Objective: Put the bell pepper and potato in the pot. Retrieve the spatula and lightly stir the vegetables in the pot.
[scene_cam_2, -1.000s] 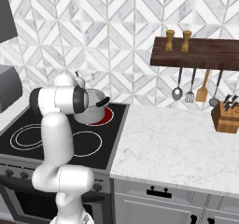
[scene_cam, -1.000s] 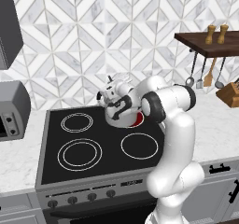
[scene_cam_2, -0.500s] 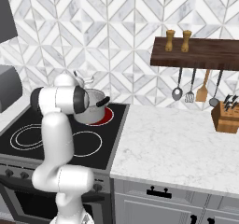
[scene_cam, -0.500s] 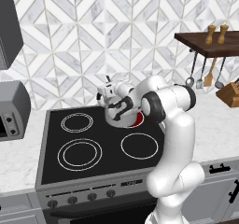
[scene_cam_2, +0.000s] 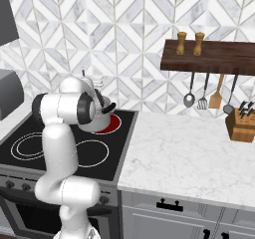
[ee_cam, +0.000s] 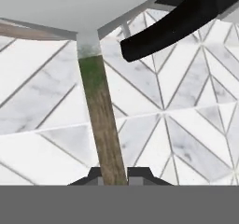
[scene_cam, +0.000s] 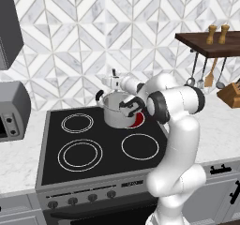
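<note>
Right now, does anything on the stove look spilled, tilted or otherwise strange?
Nothing stands out. The pot sits upright on the stove, on a glowing red burner. The gripper has its jaws shut on a wooden handle.

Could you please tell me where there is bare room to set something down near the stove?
The marble counter between the stove and knife block lies bare. The front burners are free too. It is crowded at the back right burner, where the pot and arm sit.
</note>
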